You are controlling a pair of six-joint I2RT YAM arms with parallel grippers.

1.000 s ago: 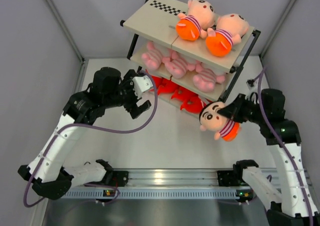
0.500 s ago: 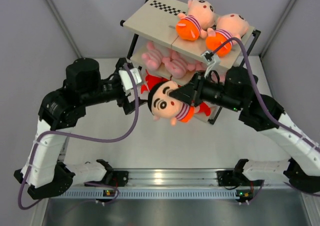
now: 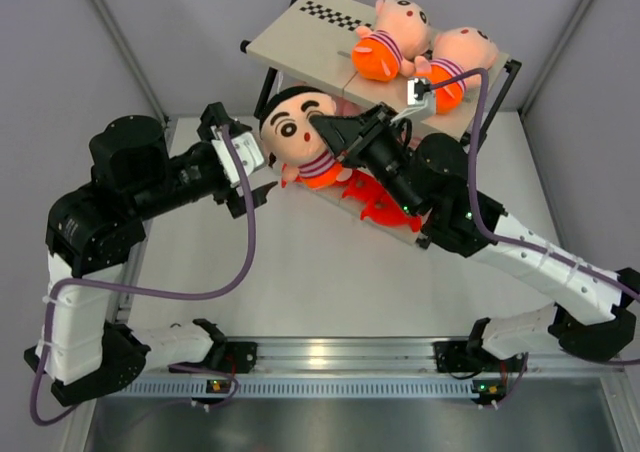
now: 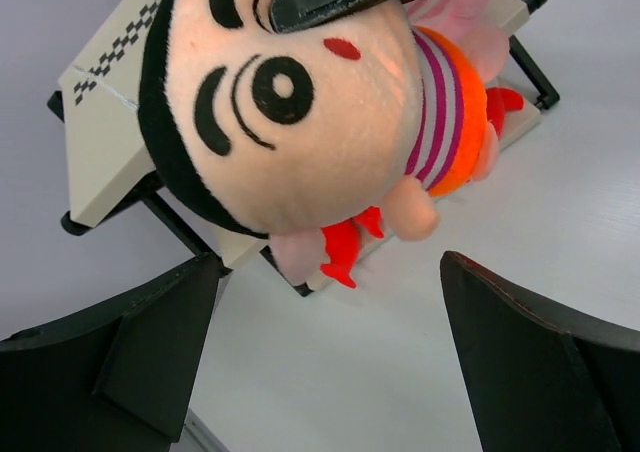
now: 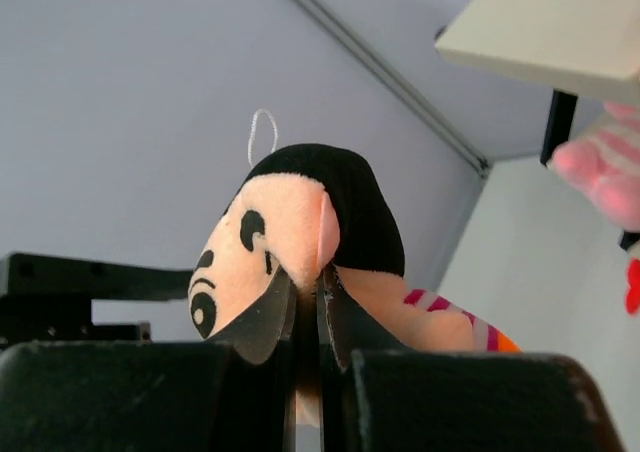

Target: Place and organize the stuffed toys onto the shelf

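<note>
Held boy doll [image 3: 292,130]: You find it raised off the table [image 3: 330,272], just in front of the shelf's left end, face turned up and to the left, striped shirt and orange shorts trailing to the right.
Right gripper [image 5: 307,292]: Your right arm reaches far and left across the workspace. Its jaws are clamped on a fold of the doll's head by the face, with the two fingers pressed almost flat together in the right wrist view.
Doll relative to the right jaws: The head bulges out beyond the fingertips, while the body hangs to one side of them.
Left gripper [image 4: 330,362]: Its jaws stand wide apart and grip nothing. In the left wrist view the doll sits beyond the fingertips, roughly centred on the gap and clear of both fingers.
Shelf [image 3: 300,42]: It stands at the far side of the table, its boards slanted.
Top board: Two more boy dolls [image 3: 385,37] lie side by side on its right half, and the checkered strip runs along the far left edge.
Middle tier: You can see pink plush [image 5: 600,172] there, mostly hidden by the arm and doll.
Lowest tier: Red items [image 3: 375,197] show beneath the right arm.
</note>
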